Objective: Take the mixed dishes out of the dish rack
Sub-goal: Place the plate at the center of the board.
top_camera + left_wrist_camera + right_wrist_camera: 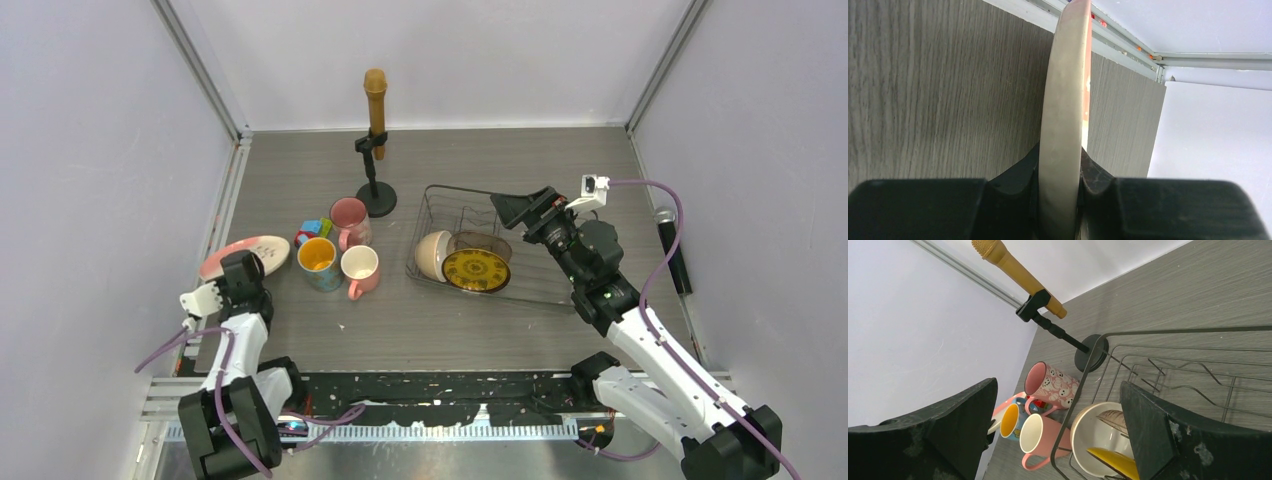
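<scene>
The black wire dish rack [535, 285] stands right of centre and holds a cream bowl [433, 255], a brownish bowl [480, 243] and a small yellow patterned plate [476, 270]. My right gripper [512, 208] is open and empty above the rack's back part. In the right wrist view its gripper [1058, 405] frames the cream bowl [1093, 440] and the rack wire [1098, 355]. My left gripper [240, 270] is shut on the near rim of the large pink-and-cream plate [250, 252] at the table's left edge. The plate's rim [1063, 100] sits between the fingers [1018, 185].
Left of the rack stand a patterned pink mug [350, 217], a mug with yellow inside [318, 260] and a plain pink mug [360, 268], with toy blocks [315, 228] behind. A microphone on its stand [375, 195] is at the back. Another microphone [672, 245] lies at the right.
</scene>
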Robot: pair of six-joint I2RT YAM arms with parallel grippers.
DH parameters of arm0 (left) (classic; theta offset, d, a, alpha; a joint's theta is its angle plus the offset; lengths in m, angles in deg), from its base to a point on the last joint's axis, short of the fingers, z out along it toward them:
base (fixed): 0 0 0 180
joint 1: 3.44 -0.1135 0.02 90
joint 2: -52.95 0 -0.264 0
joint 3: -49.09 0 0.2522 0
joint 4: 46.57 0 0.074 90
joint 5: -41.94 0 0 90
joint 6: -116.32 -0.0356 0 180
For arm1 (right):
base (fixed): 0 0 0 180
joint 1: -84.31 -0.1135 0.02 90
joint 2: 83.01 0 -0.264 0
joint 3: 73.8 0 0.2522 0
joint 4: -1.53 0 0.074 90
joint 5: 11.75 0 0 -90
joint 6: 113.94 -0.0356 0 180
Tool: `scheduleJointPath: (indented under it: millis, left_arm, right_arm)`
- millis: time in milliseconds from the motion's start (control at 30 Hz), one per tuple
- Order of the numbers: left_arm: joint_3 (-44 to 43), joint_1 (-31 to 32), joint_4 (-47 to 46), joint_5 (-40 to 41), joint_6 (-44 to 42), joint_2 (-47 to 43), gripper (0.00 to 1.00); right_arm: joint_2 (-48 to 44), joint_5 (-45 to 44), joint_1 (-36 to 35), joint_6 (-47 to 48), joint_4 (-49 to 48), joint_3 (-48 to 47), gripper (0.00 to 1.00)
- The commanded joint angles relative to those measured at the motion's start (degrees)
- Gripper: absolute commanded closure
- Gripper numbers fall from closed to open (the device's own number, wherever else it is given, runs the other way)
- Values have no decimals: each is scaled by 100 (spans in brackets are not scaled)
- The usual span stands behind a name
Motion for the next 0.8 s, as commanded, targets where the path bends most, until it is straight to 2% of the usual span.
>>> scheduleJointPath:
  millis: [0,433,767]
  left_arm:
    - [356,-19,814,-324,-332,333,87]
    - [408,-13,1022,-473,-225,504,76]
    - [511,-19,1129,-501,-176,412,62]
  right_arm:
    - [-87,-136,-28,117,-150,-60,1]
    - [-87,-158,-25,76,-173,1,1]
    - [-84,-143,-28,50,-193,24,1]
